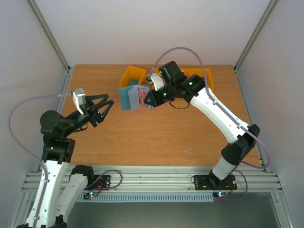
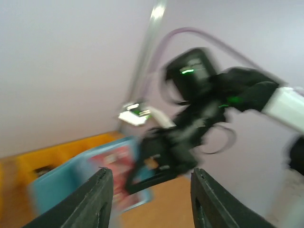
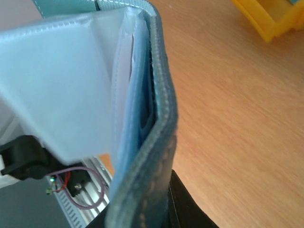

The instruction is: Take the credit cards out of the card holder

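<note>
My right gripper [image 1: 151,96] is shut on the slate-blue card holder [image 1: 129,97] and holds it open and upright above the far middle of the table. A red credit card [image 1: 142,95] shows in its inner pocket. In the right wrist view the card holder [image 3: 159,137] is seen edge-on, with pale inner sleeves [image 3: 61,85] fanned to the left and one black finger [image 3: 190,211] pressed against its cover. My left gripper [image 1: 104,108] is open and empty, left of the holder and apart from it. The blurred left wrist view shows the holder [image 2: 61,183] and the red card [image 2: 114,164] beyond its fingers [image 2: 99,199].
Yellow plastic bins [image 1: 134,75] stand along the table's far edge, another bin [image 1: 203,76] behind the right arm; one bin [image 3: 266,16] shows at the upper right of the right wrist view. White walls enclose the table on three sides.
</note>
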`<state>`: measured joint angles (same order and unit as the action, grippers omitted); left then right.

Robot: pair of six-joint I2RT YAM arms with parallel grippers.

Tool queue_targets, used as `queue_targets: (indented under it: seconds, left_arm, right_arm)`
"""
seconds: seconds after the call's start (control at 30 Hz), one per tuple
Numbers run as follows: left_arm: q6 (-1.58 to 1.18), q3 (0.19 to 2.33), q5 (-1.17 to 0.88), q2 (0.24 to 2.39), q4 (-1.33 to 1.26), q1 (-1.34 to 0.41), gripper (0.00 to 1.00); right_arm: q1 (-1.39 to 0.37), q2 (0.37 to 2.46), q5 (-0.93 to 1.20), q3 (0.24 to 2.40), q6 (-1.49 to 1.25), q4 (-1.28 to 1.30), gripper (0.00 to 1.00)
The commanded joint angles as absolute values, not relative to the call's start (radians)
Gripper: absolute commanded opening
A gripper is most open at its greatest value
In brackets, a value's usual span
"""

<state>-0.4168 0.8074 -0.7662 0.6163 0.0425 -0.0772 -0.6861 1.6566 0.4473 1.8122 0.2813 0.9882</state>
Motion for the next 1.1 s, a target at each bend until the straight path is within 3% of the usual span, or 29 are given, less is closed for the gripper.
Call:
queue_targets:
  seconds: [0.0,0.17,0.43,0.63,1.07]
  left_arm:
    - [-0.66,0.828,-1.118,0.633,-0.29,-0.093,0.42]
    - [-0.623,0.826,-1.094,0.653,-0.172,-0.108,0.39]
    - [-0.763,0.775,-0.98,0.701,-0.01,-0.144,0.37]
    - [-0.622,0.763,-0.775,0.685,0.265,-0.143,0.37]
    - [-0.629,0.722,-0.797,0.654,0.169,-0.123,0.34]
  right_arm:
    - [-0.743,1.674,0.28,1.902,0.263,1.087,0.01]
    - [-0.85,1.805,0.084,2.116,0.303,1.263,0.01]
    - [-0.876,1.873,0.273,2.211,0.281,1.225,0.01]
    - [-0.882,1.871,0.415,2.236,0.298,1.174,0.01]
    - [-0.881,1.78,0.836,2.201,0.434,1.097,0.01]
